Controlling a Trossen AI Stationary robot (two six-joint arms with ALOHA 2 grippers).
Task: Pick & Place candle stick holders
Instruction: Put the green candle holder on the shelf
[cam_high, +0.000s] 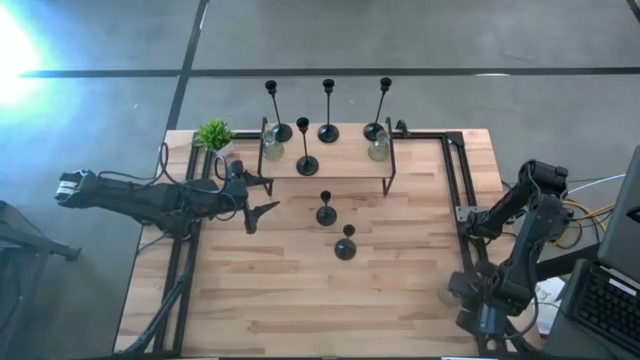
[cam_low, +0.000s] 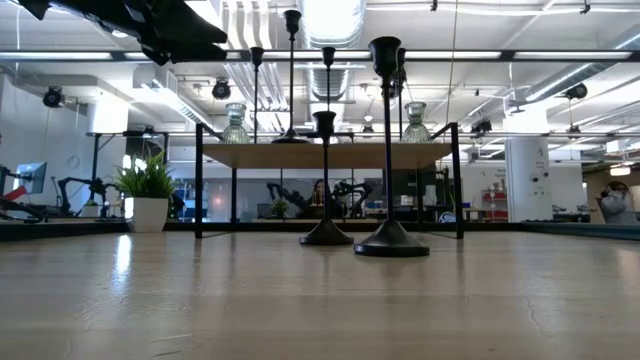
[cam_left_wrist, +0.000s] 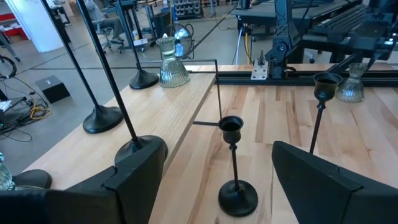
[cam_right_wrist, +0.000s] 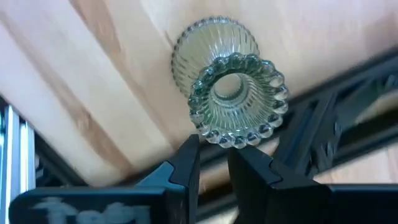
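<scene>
While the left gripper hovers with its jaws spread wide and empty near the left edge of the pale wooden bench, the right gripper sits at the near right corner, its jaws nearly closed just beside the beaded rim of a small clear-greenish ribbed glass candle holder; whether they touch it is hard to tell. A low wooden shelf on black legs stands along the far edge. It carries four tall black candle stick holders with round domed bases and two more glass holders. Two shorter black holders stand on the bench in front of the shelf, near the middle, just ahead of the left gripper. A small green potted plant sits at the far left corner.
</scene>
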